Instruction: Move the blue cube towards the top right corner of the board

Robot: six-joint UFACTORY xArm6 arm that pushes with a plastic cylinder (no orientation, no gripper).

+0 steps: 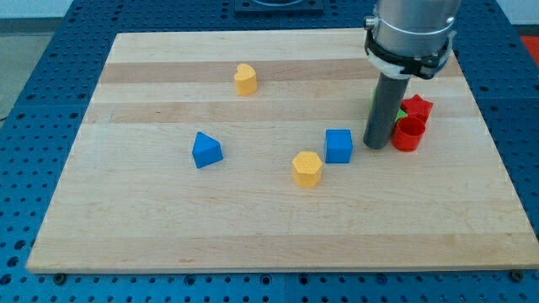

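The blue cube [338, 145] sits on the wooden board [168, 227], right of centre. My tip [376, 146] rests on the board just to the cube's right, a small gap between them. The rod rises to the arm's grey housing at the view's top right. The board's top right corner lies behind the arm.
A yellow hexagonal block [307, 168] lies just below-left of the cube. A blue triangular block [205, 151] is at centre left. A second yellow block [245, 79] is near the top. A red star block [415, 108], a red cylinder [408, 134] and a partly hidden green block [401, 112] cluster right of the rod.
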